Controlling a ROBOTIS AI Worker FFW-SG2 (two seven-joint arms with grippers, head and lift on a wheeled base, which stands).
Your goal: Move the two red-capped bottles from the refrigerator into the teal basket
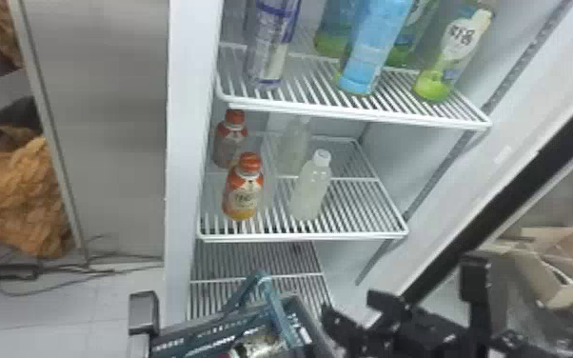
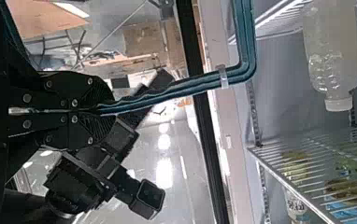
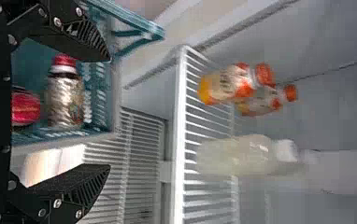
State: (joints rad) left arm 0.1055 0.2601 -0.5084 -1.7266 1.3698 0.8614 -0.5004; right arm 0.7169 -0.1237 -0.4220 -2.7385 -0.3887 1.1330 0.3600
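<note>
Two bottles with orange-red caps, the front one [image 1: 244, 190] and the rear one [image 1: 231, 143], stand on the middle shelf's left side. The teal basket [image 1: 188, 340] hangs low before the refrigerator. My left gripper [image 1: 143, 312] is at its left; in the left wrist view my left gripper [image 2: 103, 112] is shut on the teal handle [image 2: 176, 92]. Right of the basket, below the middle shelf, is my right gripper [image 1: 354, 312]; in the right wrist view my right gripper [image 3: 109, 112] stands open with nothing held. Inside the basket are a red-capped bottle [image 3: 65, 100] and another red item [image 3: 25, 107].
White-capped pale bottles, one in front [image 1: 310, 190], stand right of the orange-red-capped pair. The upper shelf [image 1: 300, 107] holds several taller bottles above them. The refrigerator's left wall edge [image 1: 183, 143] and the open door side's dark seal [image 1: 504, 204] flank the shelves.
</note>
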